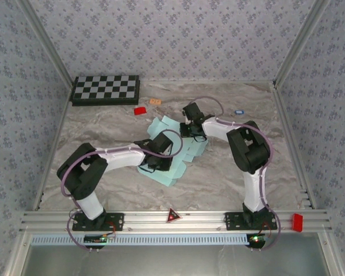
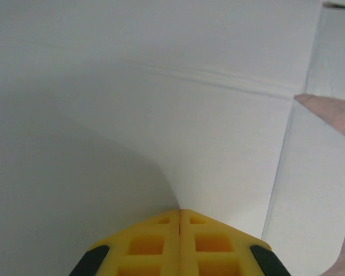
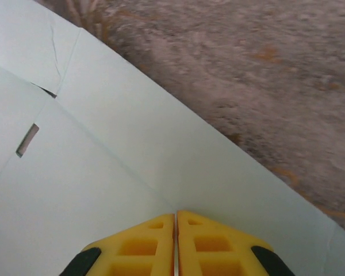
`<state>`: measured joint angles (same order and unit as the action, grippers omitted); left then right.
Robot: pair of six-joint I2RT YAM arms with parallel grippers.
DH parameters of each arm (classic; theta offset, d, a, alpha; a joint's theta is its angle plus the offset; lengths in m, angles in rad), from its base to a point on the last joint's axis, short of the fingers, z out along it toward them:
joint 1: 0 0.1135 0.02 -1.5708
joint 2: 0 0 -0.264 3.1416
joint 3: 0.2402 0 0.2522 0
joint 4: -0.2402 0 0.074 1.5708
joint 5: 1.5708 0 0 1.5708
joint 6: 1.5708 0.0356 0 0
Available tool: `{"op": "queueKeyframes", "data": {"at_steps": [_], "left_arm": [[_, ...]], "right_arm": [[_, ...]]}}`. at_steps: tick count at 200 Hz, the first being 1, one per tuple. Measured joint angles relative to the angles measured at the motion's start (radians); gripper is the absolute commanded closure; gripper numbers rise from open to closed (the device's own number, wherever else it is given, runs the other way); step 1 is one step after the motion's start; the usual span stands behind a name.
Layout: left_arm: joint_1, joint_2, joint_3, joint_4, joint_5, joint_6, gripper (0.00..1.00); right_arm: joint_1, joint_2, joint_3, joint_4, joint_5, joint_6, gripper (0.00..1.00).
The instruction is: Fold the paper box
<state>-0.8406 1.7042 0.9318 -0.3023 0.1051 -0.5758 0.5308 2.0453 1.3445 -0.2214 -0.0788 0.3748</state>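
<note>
As the sheet lies mostly open, step: creasing panels up along the score lines, by my read; little of the fold looks done.
box: the paper box [image 1: 191,150] sits mid-table, flaps splayed, between my two arms. Checkerboard [image 1: 106,89] is well apart, far left.
left gripper [image 2: 179,214]: on the near-left part of the card. Fingers pressed together, no gap. Tips touch the card and a shadow lies across it to their left. Can't tell if any card is nipped between them.
right gripper [image 3: 176,217]: on the far-right part, near the edge that borders the bare table [image 3: 264,75]. Fingers all but together, a hairline slit with nothing seen in it. Tips rest where a score line [image 3: 112,152] runs in.
how: use one closed tip as an anchor on the score and turn the panel about that line, not across it. Go low and slow.
risk: thin card may buckle off-line. The sheet may slide if the anchor lifts. The slot [image 3: 26,140] could snag.
</note>
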Motion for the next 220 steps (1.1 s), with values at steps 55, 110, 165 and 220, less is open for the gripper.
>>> {"op": "queueKeyframes", "data": {"at_steps": [55, 110, 165, 220], "left_arm": [[-0.039, 0.048, 0.047, 0.023, 0.035, -0.018, 0.96], [-0.037, 0.044, 0.129, -0.063, 0.009, 0.010, 0.91], [0.056, -0.030, 0.288, -0.179, -0.023, 0.056, 0.83], [0.204, 0.029, 0.442, -0.257, -0.032, 0.131, 0.68]], "right_arm": [[0.026, 0.022, 0.039, -0.021, -0.046, -0.029, 0.89], [0.025, -0.008, 0.052, -0.094, -0.060, -0.040, 0.86], [0.024, -0.120, 0.040, -0.108, -0.059, -0.037, 0.84], [0.053, -0.148, -0.085, -0.085, -0.057, 0.013, 0.84]]}}
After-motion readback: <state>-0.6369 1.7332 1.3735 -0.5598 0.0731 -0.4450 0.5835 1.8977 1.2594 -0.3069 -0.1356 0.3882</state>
